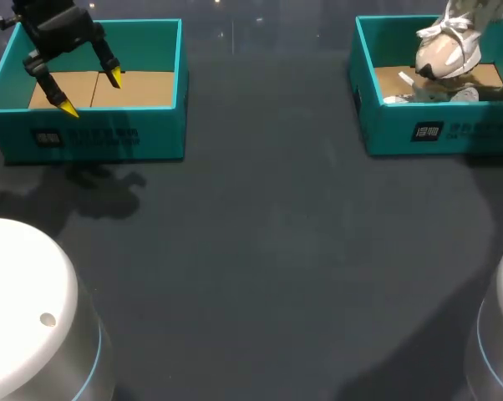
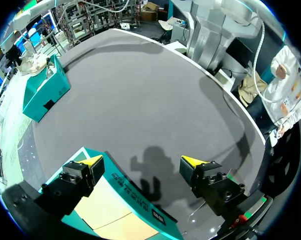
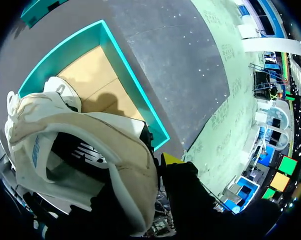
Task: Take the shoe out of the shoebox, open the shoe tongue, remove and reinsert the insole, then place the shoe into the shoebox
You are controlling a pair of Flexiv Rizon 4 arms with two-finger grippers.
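A beige and white shoe (image 1: pixel 448 50) hangs tilted above the right teal shoebox (image 1: pixel 435 129). In the right wrist view my right gripper (image 3: pixel 158 165) is shut on the shoe (image 3: pixel 90 135) at its heel collar; one yellow tip shows outside, and the other finger is hidden inside. Beneath it, a second shoe (image 3: pixel 65 92) lies in the box (image 3: pixel 125 65) on its cardboard floor. My left gripper (image 1: pixel 91 93) hovers open over the front wall of the left teal shoebox (image 1: pixel 180 75), holding nothing. In the left wrist view that gripper (image 2: pixel 143 161) straddles the box wall (image 2: pixel 135 200).
The second shoe (image 1: pixel 452 93) rests low in the right box. The left box holds only its cardboard floor. Dark table surface (image 1: pixel 268 251) stretches between and in front of the two boxes. The white arm bases stand at both near corners.
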